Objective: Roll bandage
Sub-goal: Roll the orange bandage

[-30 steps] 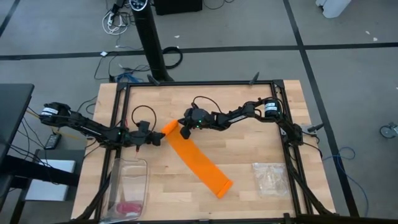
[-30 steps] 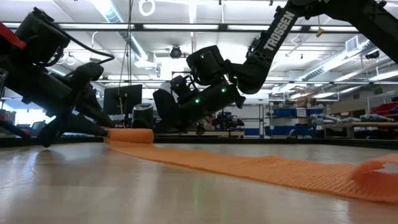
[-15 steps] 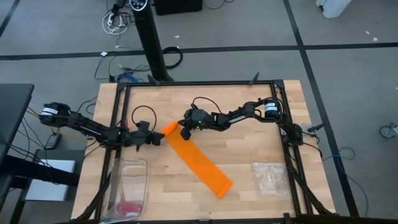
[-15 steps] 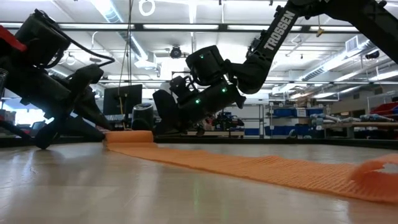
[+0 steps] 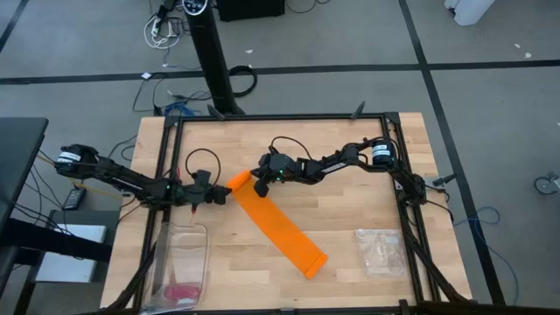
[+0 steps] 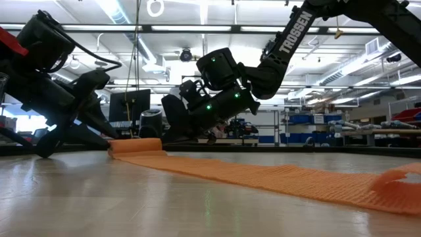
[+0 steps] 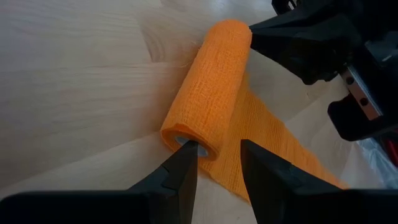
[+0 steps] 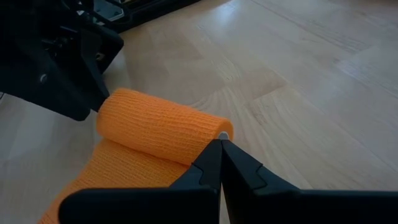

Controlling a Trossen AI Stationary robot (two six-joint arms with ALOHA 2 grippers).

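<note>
The orange bandage is partly rolled. Its roll (image 5: pixel 238 179) lies on its side on the wooden table, and the flat strip (image 5: pixel 280 223) runs from it toward the near right, its free end (image 5: pixel 313 262) curled up. My left gripper (image 7: pixel 217 155) is open at the roll's left end. My right gripper (image 8: pixel 219 152) is shut at the roll's right end. The roll lies between the two grippers, and it also shows in the low view (image 6: pixel 136 145). My left gripper has the tip of one finger (image 7: pixel 188 152) at the hollow core of the roll's left end (image 7: pixel 181 139); whether it goes in I cannot tell. It comes in slanting down from the table's left. The other finger (image 7: pixel 261 165) stands free over the strip. The roll rests on the table. My right gripper has its shut fingertips (image 8: pixel 217 149) against the core at the roll's right end (image 8: pixel 222 135). It comes in low from the table's right, along the roll's axis. The roll rests on the table.
A clear plastic tray (image 5: pixel 185 254) with a small pink bundle (image 5: pixel 179 290) stands at the near left. A clear zip bag (image 5: pixel 381 249) lies at the near right. Black frame rails (image 5: pixel 411 227) run along the table's sides. Bare wood lies behind the roll.
</note>
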